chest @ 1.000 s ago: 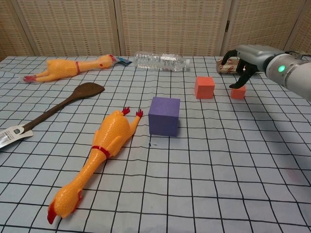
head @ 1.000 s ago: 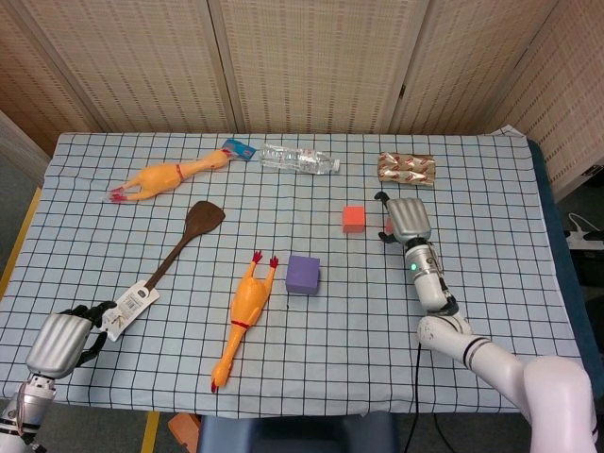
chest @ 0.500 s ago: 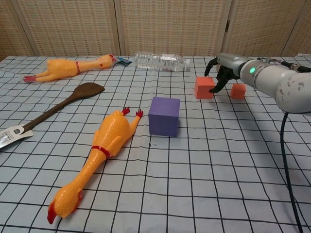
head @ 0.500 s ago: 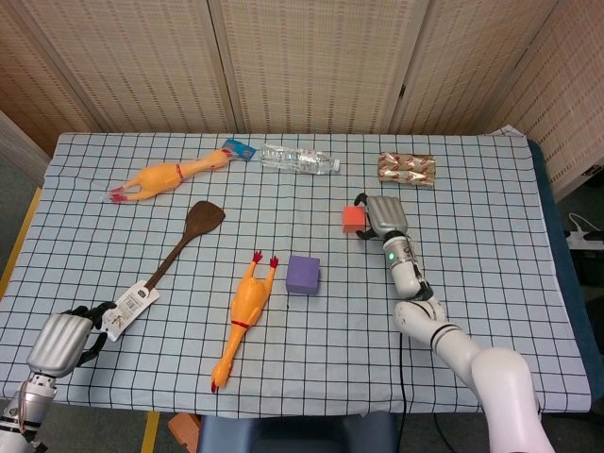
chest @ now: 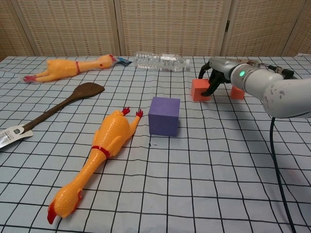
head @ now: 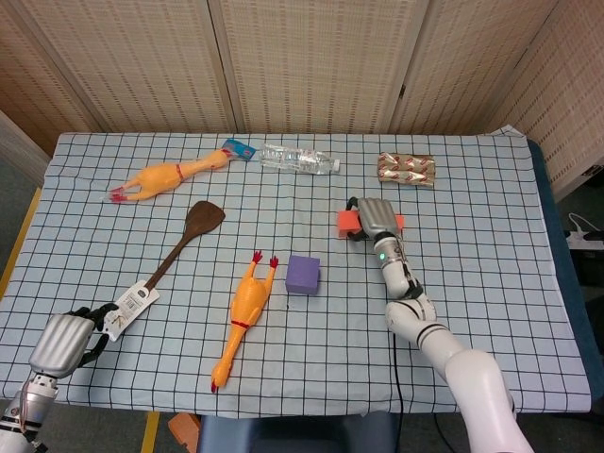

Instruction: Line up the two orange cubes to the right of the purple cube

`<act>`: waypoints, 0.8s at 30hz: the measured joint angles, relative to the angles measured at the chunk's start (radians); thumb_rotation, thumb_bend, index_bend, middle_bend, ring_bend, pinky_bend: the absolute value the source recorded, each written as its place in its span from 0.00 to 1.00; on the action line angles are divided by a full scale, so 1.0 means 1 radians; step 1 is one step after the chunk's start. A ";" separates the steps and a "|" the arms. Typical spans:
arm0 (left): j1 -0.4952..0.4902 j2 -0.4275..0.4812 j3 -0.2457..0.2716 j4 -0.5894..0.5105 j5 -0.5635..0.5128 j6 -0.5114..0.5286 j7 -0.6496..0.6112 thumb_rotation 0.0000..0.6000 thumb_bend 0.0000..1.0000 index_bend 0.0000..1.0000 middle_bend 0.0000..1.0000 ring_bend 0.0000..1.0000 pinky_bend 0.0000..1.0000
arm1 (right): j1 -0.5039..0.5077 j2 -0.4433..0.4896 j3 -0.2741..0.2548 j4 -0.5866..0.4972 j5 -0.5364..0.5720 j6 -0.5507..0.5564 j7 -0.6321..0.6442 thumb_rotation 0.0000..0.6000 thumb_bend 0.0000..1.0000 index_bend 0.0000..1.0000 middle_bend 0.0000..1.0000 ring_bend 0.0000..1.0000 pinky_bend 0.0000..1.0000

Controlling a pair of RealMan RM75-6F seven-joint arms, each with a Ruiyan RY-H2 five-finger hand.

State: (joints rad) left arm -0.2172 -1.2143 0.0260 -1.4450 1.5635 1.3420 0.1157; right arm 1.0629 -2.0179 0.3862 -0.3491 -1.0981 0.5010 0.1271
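At the far left edge of the table, the left hand (head: 58, 342) rests with its fingers curled in, apparently around nothing, though the head view shows it only small and partly cut off; it lies just beside the tag end of the brown spatula (head: 175, 251). Moving right, one rubber chicken (chest: 95, 151) lies lengthwise near the front, with its feet close to the purple cube (chest: 164, 116), which sits about mid-table and is touched by neither hand. Further back and to the right of it sits the larger orange cube (chest: 198, 90), and the right hand (chest: 214, 74) is on it, fingers behind it and thumb against its front; whether they are closed tight on it or only resting there is hard to tell from either camera. The smaller orange cube (chest: 236, 92) peeks out just behind that hand's wrist. Judging from this, the step in hand is taking the first orange cube. The next move calls for a firm hold or a steady push, bringing the cube forward to sit directly right of the purple one, level with it, leaving room further right for the second cube.
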 measured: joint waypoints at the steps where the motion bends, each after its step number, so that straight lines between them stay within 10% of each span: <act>1: 0.000 0.000 0.000 0.000 0.000 -0.001 -0.001 1.00 0.43 0.28 0.53 0.46 0.63 | 0.000 -0.003 -0.003 0.002 -0.006 0.002 0.008 1.00 0.11 0.46 0.91 0.97 0.97; 13: -0.002 0.002 0.006 -0.001 0.004 -0.006 -0.010 1.00 0.43 0.28 0.52 0.46 0.63 | -0.056 0.031 -0.045 -0.086 -0.077 0.120 0.075 1.00 0.11 0.61 0.91 0.97 0.98; 24: -0.005 0.004 0.013 -0.010 0.018 -0.009 -0.012 1.00 0.43 0.29 0.52 0.46 0.63 | -0.172 0.168 -0.070 -0.403 -0.081 0.254 -0.022 1.00 0.11 0.63 0.91 0.97 0.98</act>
State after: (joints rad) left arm -0.2226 -1.2107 0.0394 -1.4545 1.5811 1.3334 0.1032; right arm 0.8908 -1.8498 0.3162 -0.7522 -1.1794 0.7549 0.1054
